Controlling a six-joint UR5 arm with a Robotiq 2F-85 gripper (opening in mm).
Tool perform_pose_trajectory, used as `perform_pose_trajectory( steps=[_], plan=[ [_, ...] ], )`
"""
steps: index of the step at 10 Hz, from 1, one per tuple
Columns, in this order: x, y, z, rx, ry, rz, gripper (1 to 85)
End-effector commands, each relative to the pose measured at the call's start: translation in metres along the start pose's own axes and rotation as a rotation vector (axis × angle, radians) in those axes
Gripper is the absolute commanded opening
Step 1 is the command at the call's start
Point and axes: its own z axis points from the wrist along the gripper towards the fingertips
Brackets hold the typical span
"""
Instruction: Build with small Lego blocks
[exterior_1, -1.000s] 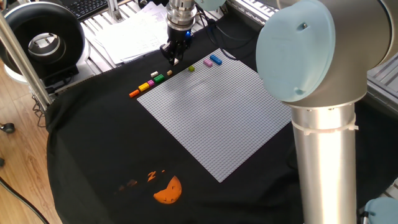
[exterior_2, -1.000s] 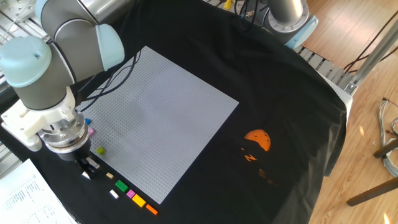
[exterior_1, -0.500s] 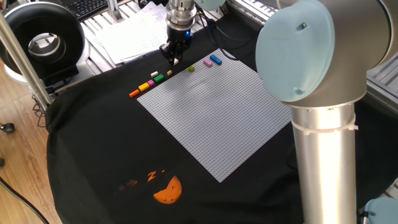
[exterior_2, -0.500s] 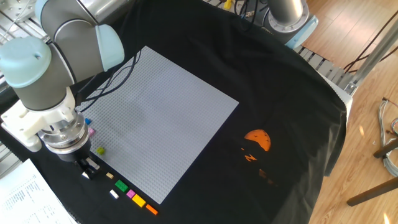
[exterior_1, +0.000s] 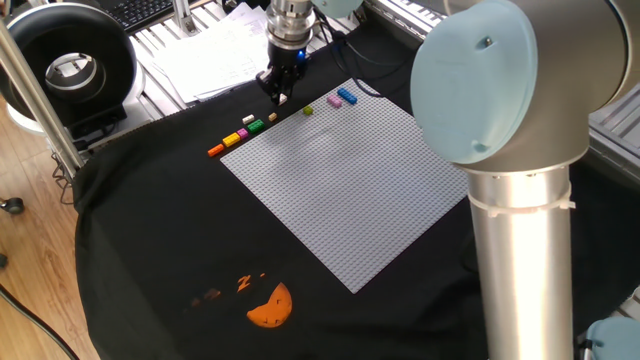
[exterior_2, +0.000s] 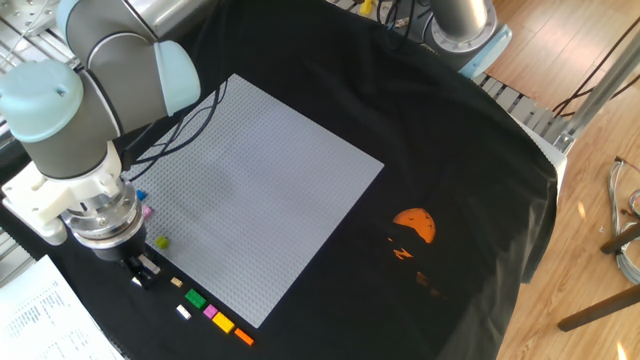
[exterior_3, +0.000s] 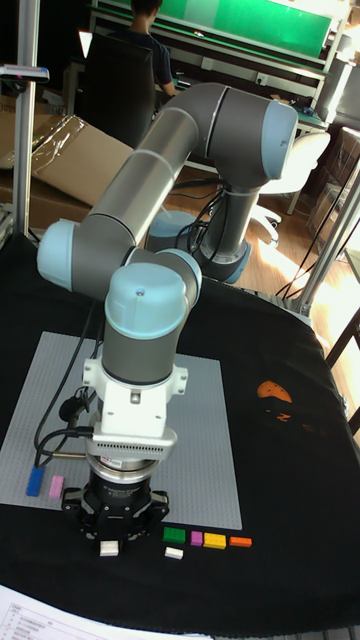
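Observation:
My gripper (exterior_1: 281, 97) stands low over the black cloth just off the grey baseplate's (exterior_1: 340, 180) far corner, its fingers partly open around a small white Lego block (exterior_3: 108, 547). The other fixed view shows the gripper (exterior_2: 141, 277) with that white block at its tip. Beside it lies a row of small blocks: tan (exterior_1: 272, 117), green (exterior_1: 256, 126), white (exterior_1: 248, 119), pink (exterior_1: 242, 133), yellow (exterior_1: 231, 140) and orange (exterior_1: 215, 150). On the baseplate edge sit a lime block (exterior_1: 307, 110), a pink block (exterior_1: 334, 102) and a blue block (exterior_1: 347, 96).
An orange half-round print (exterior_1: 270, 305) marks the cloth near the front. Papers (exterior_1: 215, 55) and a black round device (exterior_1: 65, 65) lie beyond the cloth's far edge. The arm's thick column (exterior_1: 520, 230) stands at the right of the baseplate.

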Motion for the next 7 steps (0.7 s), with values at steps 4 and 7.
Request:
perform_pose_trajectory(
  steps=[4,7],
  plan=[
    [-0.0005,-0.0016,0.0001,0.002,-0.001,0.013,29.3],
    [0.0028,-0.0040,-0.0015,0.012,0.012,0.022,25.0]
  ],
)
